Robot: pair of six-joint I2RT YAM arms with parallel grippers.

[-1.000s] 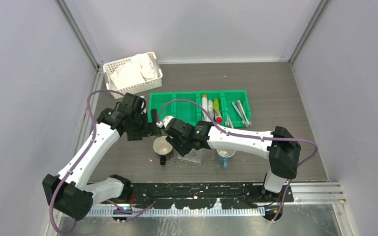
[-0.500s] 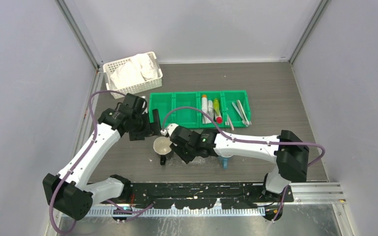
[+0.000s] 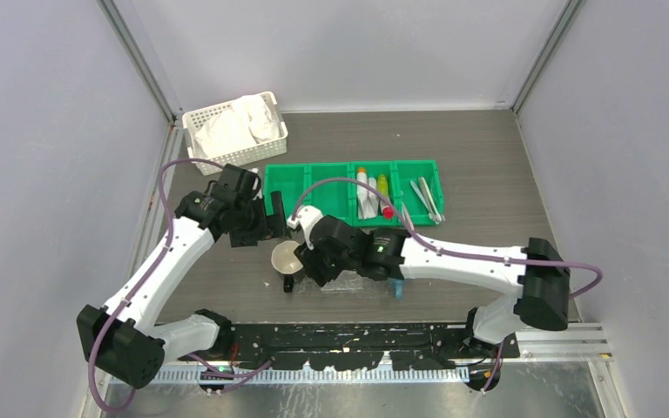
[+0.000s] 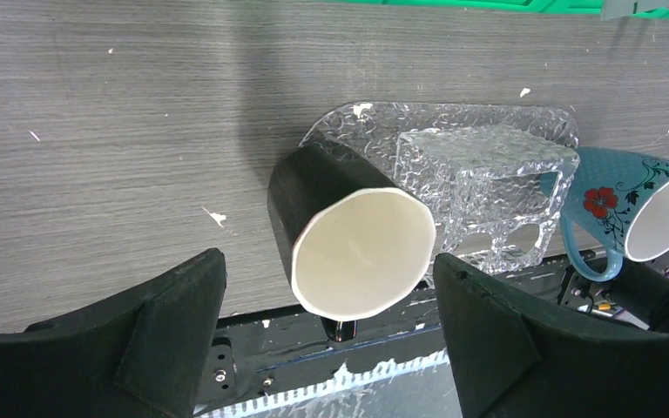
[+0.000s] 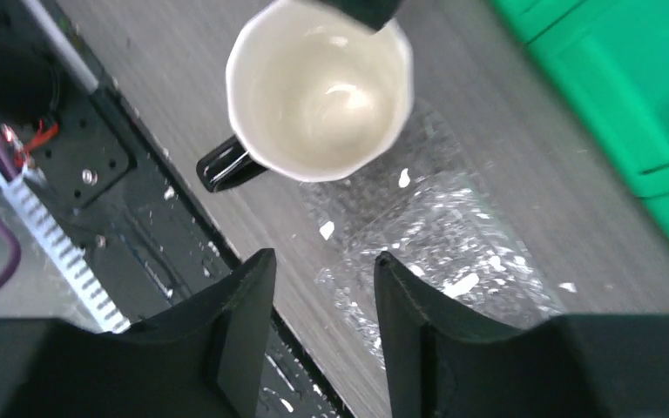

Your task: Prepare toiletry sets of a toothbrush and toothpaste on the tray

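Tray (image 5: pixel 453 235) just beneath right claw (image 5: pixel 322 266)

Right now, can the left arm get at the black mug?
Probably yes. The left end effector is open, and its wrist view frames the black mug between its fingers. The right end effector hangs close above mug and tray, so a clash is possible.
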